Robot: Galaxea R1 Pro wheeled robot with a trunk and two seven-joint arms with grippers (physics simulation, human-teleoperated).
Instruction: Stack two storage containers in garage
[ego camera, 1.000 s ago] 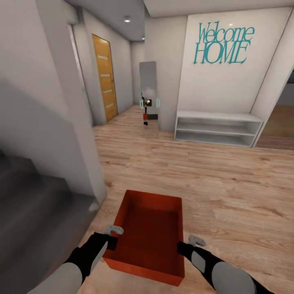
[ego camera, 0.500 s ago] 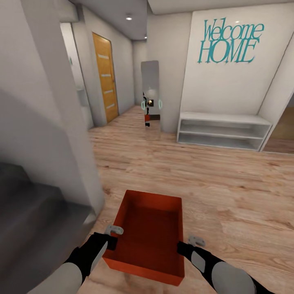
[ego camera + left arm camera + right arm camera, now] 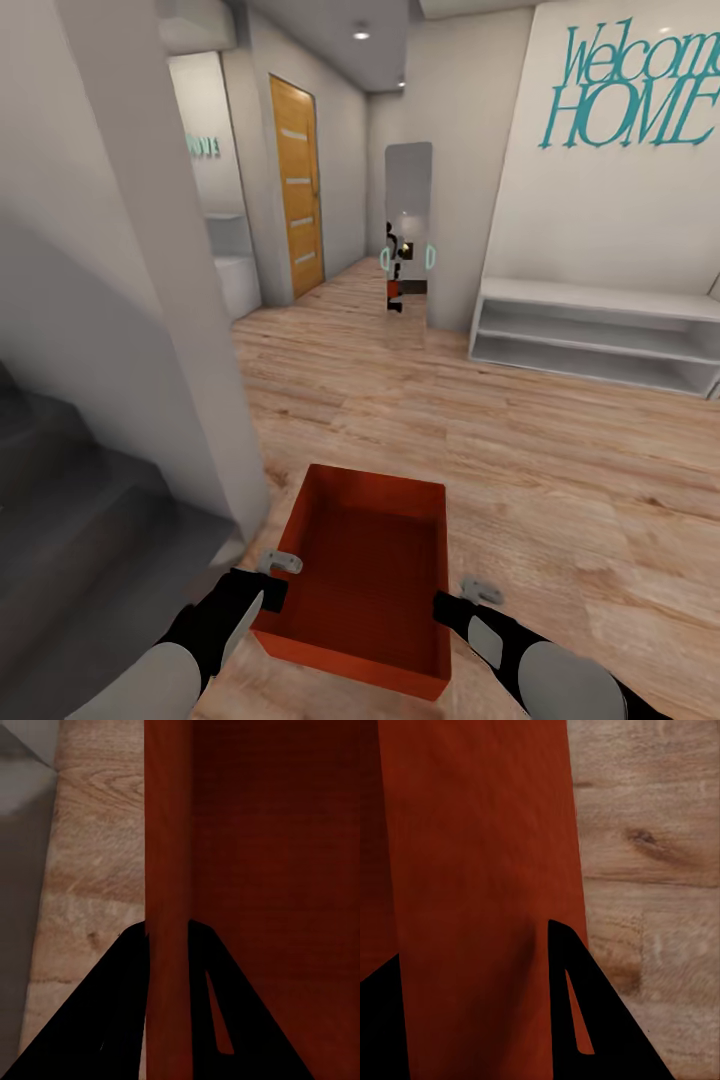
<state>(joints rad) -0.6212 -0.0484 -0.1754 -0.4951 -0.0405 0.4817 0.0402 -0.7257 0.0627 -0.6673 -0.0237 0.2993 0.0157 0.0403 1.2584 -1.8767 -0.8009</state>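
I hold one orange-red storage container (image 3: pixel 365 580) low in front of me, above pale wood-plank flooring. My left gripper (image 3: pixel 272 590) is shut on its left wall and my right gripper (image 3: pixel 440 607) on its right wall. The left wrist view has the thin red wall (image 3: pixel 169 832) pinched between the left gripper's (image 3: pixel 169 937) black fingers. From the right wrist, the red wall (image 3: pixel 480 870) sits between the right gripper's (image 3: pixel 472 952) fingers. The bin is empty inside.
A grey wall corner (image 3: pixel 150 300) and dark grey steps (image 3: pixel 80 520) stand close at the left. Ahead are a tall mirror (image 3: pixel 408 230), an orange door (image 3: pixel 298 185) down a hallway, and a low white shelf (image 3: pixel 600 335) at the right. Wood floor (image 3: pixel 520 460) stretches ahead.
The whole view has shifted, so the door, mirror and shelf now sit further right and nearer. Both grippers keep the same hold on the container.
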